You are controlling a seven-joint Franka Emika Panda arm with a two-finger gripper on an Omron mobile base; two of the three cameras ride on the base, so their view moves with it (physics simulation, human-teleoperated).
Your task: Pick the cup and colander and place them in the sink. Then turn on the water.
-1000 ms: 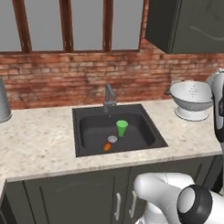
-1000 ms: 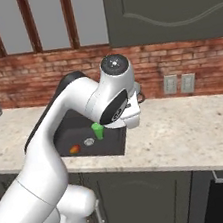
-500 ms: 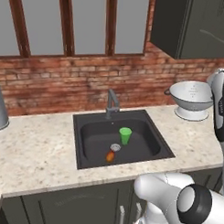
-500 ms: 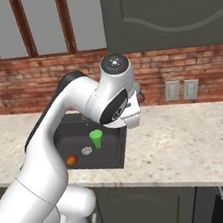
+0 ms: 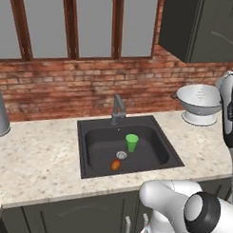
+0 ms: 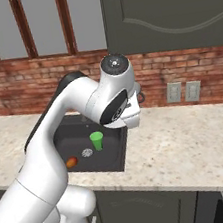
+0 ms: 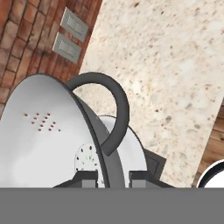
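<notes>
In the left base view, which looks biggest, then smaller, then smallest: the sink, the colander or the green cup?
1. sink
2. colander
3. green cup

The colander sits a bit farther back, yet still looks much bigger than the cup.

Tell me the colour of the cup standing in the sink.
Bright green; the cup shows best in the left base view.

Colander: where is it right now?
In the left base view the colander hangs above the counter right of the sink, with the gripper on its rim.
</notes>
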